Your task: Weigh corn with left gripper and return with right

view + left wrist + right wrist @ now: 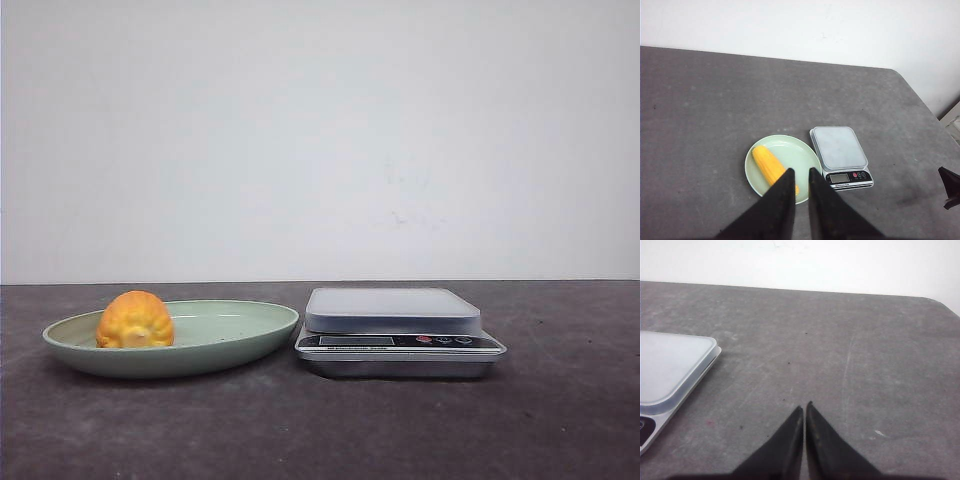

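Note:
The corn (135, 320) is an orange-yellow cob lying on the left part of a pale green plate (230, 335). In the left wrist view the corn (767, 164) lies aslant on the plate (797, 150). My left gripper (801, 172) hangs high above the plate's near rim, empty, with a narrow gap between its black fingers. One finger hides the cob's near end. My right gripper (804, 407) is shut and empty over bare table to the right of the scale. Neither gripper shows in the front view.
A silver kitchen scale (392, 312) with a pale weighing pad stands just right of the plate; it also shows in the left wrist view (840, 147) and the right wrist view (670, 370). A dark part (951, 187) shows right of the scale. The table (560, 420) is dark grey, backed by a white wall.

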`<state>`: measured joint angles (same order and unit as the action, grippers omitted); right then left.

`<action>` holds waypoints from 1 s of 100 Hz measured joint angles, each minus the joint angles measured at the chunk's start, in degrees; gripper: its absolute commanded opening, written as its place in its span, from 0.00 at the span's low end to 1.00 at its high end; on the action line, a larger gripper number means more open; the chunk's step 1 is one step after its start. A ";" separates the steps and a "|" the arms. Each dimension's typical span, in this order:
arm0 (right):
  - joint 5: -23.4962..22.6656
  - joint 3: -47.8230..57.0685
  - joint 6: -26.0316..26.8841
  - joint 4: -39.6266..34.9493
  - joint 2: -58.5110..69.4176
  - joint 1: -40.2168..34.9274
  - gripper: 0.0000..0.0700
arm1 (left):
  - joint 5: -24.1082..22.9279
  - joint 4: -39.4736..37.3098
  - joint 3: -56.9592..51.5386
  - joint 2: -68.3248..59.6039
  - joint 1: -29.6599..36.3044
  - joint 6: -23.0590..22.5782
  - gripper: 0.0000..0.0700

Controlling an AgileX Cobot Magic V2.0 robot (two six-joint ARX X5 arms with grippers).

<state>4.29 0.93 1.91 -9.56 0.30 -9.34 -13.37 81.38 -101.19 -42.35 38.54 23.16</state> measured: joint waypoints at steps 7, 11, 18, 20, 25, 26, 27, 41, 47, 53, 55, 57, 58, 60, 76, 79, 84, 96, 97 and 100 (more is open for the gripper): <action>0.00 0.00 0.02 0.00 0.00 0.00 0.00 | -0.02 0.00 0.00 0.00 -0.02 -0.48 0.00; 0.00 0.00 0.00 0.00 0.00 0.00 0.00 | -0.22 0.00 0.00 0.00 -0.09 -0.96 0.00; 0.00 0.00 0.02 0.00 0.00 0.00 0.00 | -0.22 -0.02 0.00 0.00 -1.03 -1.36 0.00; 0.00 0.00 0.02 0.00 0.00 0.00 0.00 | -0.24 -0.02 0.00 0.00 -1.53 -1.40 0.00; 0.00 0.00 0.00 0.00 0.00 0.00 0.00 | -0.24 -0.02 0.00 0.04 -3.15 -1.66 0.00; 0.00 0.00 0.02 0.02 0.00 0.00 0.00 | -0.24 -0.02 0.00 0.04 -3.56 -1.79 0.00; 0.00 0.00 0.00 0.00 0.00 0.00 0.00 | -0.24 -0.02 0.00 0.04 -4.00 -1.99 0.00; 0.00 0.00 0.02 0.00 0.00 0.00 0.00 | -0.26 -4.96 0.72 1.25 -10.84 -4.44 0.00; 0.02 0.00 0.02 0.00 0.00 0.00 0.00 | -0.26 -8.46 2.91 2.84 -12.92 -4.96 0.00; 0.00 0.00 0.02 0.02 0.00 0.00 0.00 | -0.24 -12.59 6.82 5.09 -14.84 -5.64 0.00; 0.00 0.00 0.02 0.02 0.00 0.00 0.00 | -0.22 -14.25 8.44 5.95 -15.47 -5.75 0.00; 0.00 0.00 0.00 0.00 0.00 0.00 0.00 | -0.20 -16.04 10.23 6.86 -16.15 -5.88 0.00; 0.00 0.00 0.02 0.00 0.00 0.00 0.00 | -0.17 -17.07 11.19 7.37 -16.50 -5.92 0.00; 0.00 0.00 0.02 0.02 0.00 0.00 0.00 | -0.13 -19.08 13.25 8.37 -17.18 -6.05 0.00; 0.00 0.00 0.00 0.00 0.00 0.00 0.00 | 1.33 -35.93 33.90 18.10 -22.58 -7.61 0.00; 0.00 0.00 0.00 0.00 0.00 0.00 0.00 | 1.33 -38.69 38.23 20.31 -23.50 -8.22 0.00; 0.00 0.00 0.00 0.00 0.00 0.00 0.00 | 1.33 -43.19 45.53 24.24 -25.07 -9.14 0.00; 0.00 0.00 0.00 0.02 0.00 0.00 0.00 | 1.62 -53.02 62.16 33.44 -28.52 -10.16 0.00; 0.00 0.00 0.00 0.02 0.00 0.00 0.00 | 1.73 -53.70 63.41 34.05 -28.79 -10.14 0.00; 0.00 0.00 0.00 0.02 0.00 0.00 0.00 | 2.03 -55.49 67.08 35.69 -29.42 -10.12 0.00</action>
<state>4.29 0.93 1.91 -9.54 0.30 -9.34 -11.33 25.89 -34.11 -6.66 9.13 13.04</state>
